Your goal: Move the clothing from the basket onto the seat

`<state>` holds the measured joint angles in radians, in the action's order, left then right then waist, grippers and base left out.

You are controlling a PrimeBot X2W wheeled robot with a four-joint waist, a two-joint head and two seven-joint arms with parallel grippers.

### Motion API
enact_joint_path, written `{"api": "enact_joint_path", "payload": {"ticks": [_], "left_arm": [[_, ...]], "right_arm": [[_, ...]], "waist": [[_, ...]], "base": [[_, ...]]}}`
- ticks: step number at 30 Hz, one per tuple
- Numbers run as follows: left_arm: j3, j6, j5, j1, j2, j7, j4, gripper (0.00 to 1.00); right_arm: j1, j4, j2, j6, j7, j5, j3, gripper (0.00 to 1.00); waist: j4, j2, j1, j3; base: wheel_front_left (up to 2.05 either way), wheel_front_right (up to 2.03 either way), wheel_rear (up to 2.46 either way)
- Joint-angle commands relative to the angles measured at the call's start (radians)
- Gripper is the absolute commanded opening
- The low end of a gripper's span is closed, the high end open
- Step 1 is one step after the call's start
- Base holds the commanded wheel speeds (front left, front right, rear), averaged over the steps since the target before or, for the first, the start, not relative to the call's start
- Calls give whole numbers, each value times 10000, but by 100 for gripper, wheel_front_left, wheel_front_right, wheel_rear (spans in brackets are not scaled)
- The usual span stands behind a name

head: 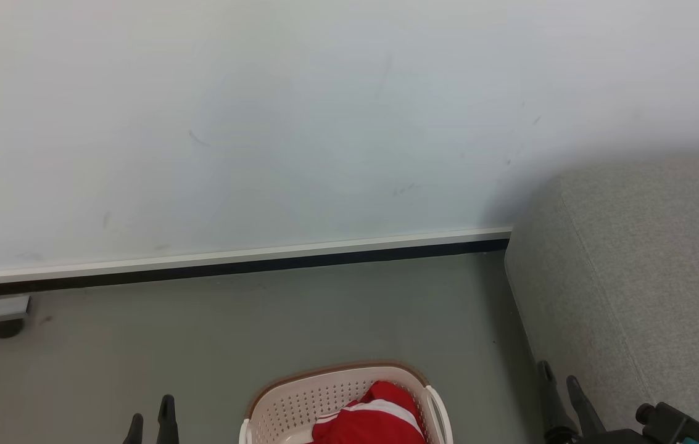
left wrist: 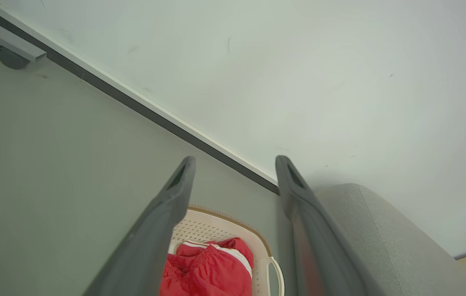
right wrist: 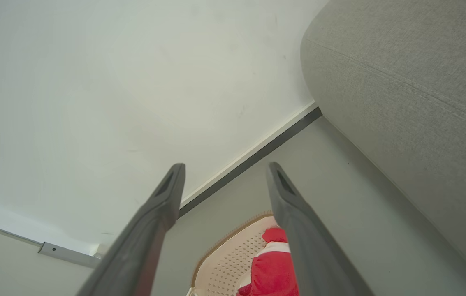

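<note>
The task looks barely begun, if begun at all: the red clothing point(head: 380, 414) with its white stripes lies inside the basket point(head: 300, 404), heaped toward the side nearest the seat point(head: 645, 265), and the part of the grey seat that shows carries no garment. The basket stands on the floor point(head: 263, 320) just beside the seat's end, with a strip of bare floor between them and the wall point(head: 324, 123) well behind. The left pincer point(head: 152, 412) is over the floor to the left of the basket, its two fingers spread apart and holding nothing. The right pincer point(head: 559, 374) sits between basket and seat, close to the seat's flank, likewise spread wide and empty. Neither touches the fabric. The basket is cut off by the lower edge in every view, so whether it holds one garment or several I cannot tell. What is left, by my reckoning, is everything: reach in, take the cloth, lift it clear of the rim and lay it on the seat.
</note>
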<state>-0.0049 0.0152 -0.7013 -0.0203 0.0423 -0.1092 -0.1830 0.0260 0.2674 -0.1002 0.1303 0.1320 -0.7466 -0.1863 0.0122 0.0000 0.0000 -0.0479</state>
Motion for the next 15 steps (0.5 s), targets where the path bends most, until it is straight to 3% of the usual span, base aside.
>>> {"api": "enact_joint_path", "payload": {"ticks": [1, 15], "left_arm": [[-32, 39, 379, 63, 86, -137, 207, 100], [-114, 94, 2085, 196, 95, -568, 397, 100]], "right_arm": [[-71, -147, 30, 5, -30, 487, 4, 100], [-248, -270, 181, 6, -185, 2324, 142, 100]], "waist": [[0, 0, 0, -10], [-1, 0, 0, -75]], "base": [[0, 0, 0], [0, 0, 0]]}}
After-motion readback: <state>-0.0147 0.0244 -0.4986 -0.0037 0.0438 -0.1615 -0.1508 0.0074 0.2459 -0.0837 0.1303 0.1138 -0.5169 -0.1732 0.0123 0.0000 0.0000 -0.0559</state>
